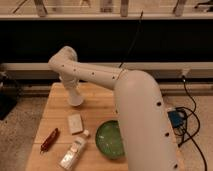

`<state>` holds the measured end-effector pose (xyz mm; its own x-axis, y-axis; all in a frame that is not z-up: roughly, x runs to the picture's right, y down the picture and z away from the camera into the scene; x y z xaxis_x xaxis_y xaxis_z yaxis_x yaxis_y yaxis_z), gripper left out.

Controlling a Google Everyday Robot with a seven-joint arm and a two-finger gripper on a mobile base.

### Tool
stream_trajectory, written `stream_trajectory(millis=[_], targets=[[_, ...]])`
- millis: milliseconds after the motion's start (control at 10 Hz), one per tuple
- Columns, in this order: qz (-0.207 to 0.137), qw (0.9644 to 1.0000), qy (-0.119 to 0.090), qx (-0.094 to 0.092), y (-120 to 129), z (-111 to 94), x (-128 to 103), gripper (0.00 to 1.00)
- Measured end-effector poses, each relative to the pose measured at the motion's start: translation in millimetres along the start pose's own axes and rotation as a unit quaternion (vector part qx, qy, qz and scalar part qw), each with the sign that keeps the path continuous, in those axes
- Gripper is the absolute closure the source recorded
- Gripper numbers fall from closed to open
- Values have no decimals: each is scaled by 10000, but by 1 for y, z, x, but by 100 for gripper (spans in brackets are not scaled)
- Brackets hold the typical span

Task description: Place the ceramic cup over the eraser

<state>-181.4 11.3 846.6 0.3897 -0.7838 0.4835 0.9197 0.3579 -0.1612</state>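
The off-white ceramic cup (75, 100) is at the far left part of the wooden table (100, 107), right under the end of my arm. My gripper (73, 91) points straight down onto the cup and blends with it. I cannot tell whether the cup rests on the table or hangs just above it. The eraser (75, 123), a pale flat block, lies on the table a short way in front of the cup, apart from it.
A green bowl (110, 139) sits at the front right of the eraser. A white bottle (74, 152) lies on its side at the front. A red-brown object (49, 140) lies at the front left. My arm's large white link (142, 120) covers the table's right side.
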Motion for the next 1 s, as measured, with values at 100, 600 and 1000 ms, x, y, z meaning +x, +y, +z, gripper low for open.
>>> stream_trajectory(millis=[100,600,1000], targets=[[-11,10000,1,0,0,3,-1,25],[12,10000,18,78,3,13,7,28],[12,10000,-22,44,8,-3,7,24]])
